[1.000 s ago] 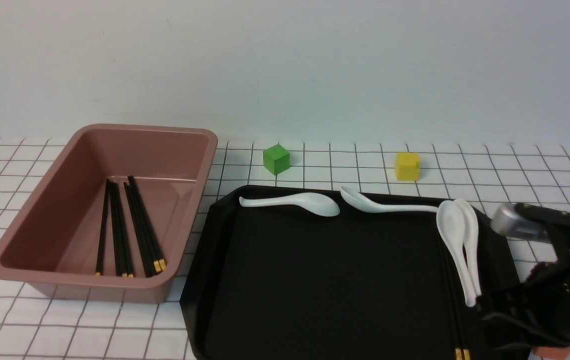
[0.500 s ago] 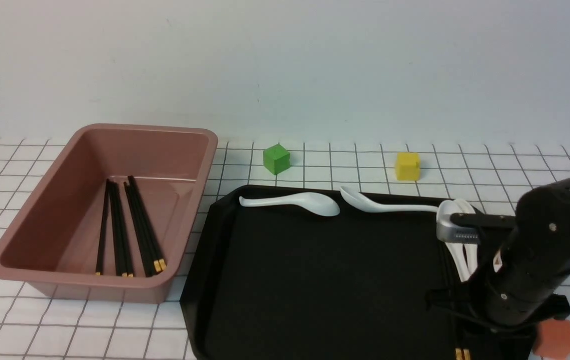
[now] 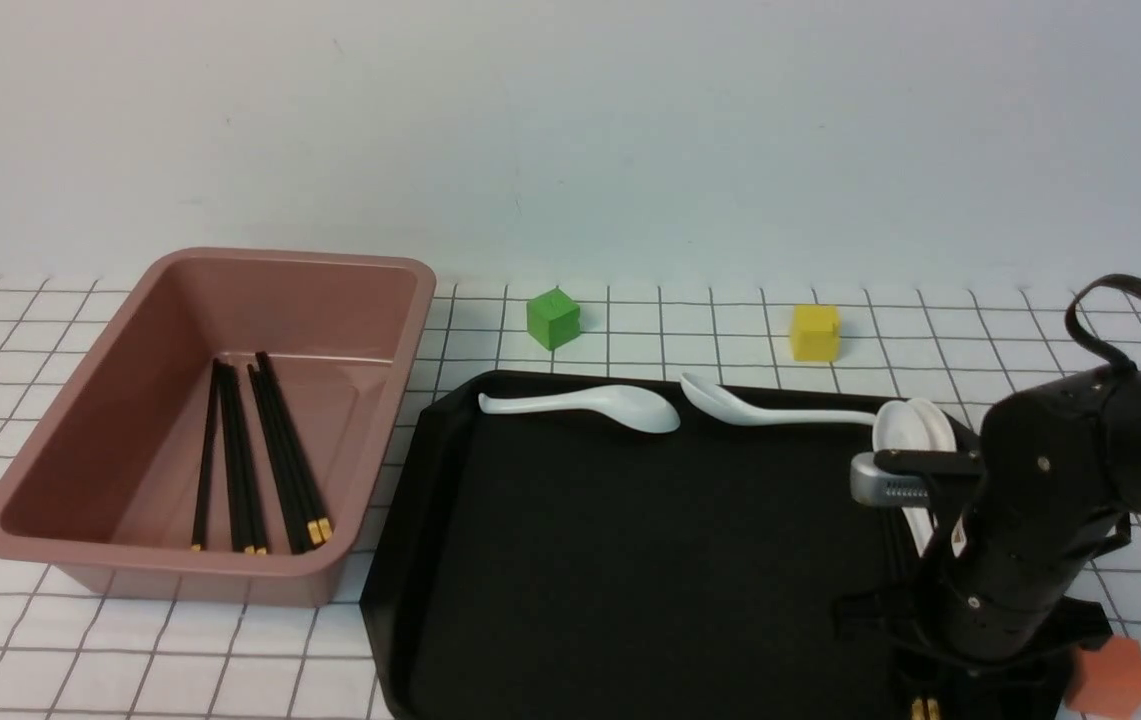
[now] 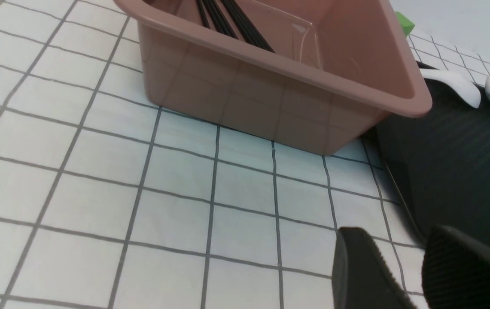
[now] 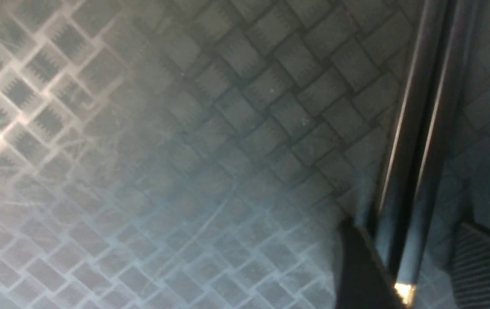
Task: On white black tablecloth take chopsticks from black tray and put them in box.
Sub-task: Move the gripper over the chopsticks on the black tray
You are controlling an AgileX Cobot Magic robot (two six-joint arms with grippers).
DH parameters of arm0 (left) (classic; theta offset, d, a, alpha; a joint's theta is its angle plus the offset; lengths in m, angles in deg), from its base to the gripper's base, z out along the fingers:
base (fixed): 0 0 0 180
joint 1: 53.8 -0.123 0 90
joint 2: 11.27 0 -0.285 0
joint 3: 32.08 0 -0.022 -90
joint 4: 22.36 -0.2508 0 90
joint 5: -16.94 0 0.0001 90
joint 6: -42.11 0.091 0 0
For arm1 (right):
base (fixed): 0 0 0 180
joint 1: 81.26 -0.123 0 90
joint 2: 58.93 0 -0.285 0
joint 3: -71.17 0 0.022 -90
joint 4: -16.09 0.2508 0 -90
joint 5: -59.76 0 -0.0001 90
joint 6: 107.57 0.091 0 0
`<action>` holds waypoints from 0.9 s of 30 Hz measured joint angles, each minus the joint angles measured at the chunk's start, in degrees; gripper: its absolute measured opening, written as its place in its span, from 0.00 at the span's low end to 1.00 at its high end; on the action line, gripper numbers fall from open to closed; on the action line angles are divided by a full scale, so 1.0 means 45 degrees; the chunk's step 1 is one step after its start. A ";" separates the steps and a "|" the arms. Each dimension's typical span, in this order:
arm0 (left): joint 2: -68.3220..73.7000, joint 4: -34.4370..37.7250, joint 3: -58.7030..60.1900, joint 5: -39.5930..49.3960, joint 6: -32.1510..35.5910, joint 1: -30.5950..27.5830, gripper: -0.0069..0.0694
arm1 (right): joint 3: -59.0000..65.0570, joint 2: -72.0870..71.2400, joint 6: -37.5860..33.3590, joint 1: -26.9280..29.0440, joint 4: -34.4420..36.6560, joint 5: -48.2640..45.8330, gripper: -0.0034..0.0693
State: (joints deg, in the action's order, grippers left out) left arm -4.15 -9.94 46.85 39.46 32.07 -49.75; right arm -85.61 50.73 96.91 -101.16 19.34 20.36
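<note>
Right gripper (image 5: 406, 240) low at the black tray's (image 3: 630, 560) near right corner, fingers apart, straddling two chopsticks (image 5: 412, 150) lying flat. More lie in the box (image 3: 180, 575) left of the tray. Left gripper (image 4: 397, 240) hovers off the tray's left, fingers apart. Risk: sticks thin and close together, so closing may catch one only or knock the spoons (image 3: 915, 430) beside them.
</note>
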 joint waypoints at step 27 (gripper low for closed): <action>0.0000 0.0000 0.0000 0.0000 0.0000 0.0000 0.40 | -0.2024 -0.1621 -0.0318 -0.0155 0.0737 -0.3115 0.24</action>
State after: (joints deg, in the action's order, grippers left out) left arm -4.15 -9.94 46.85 39.46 32.07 -49.75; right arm -94.72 43.44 95.48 -101.85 22.65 6.35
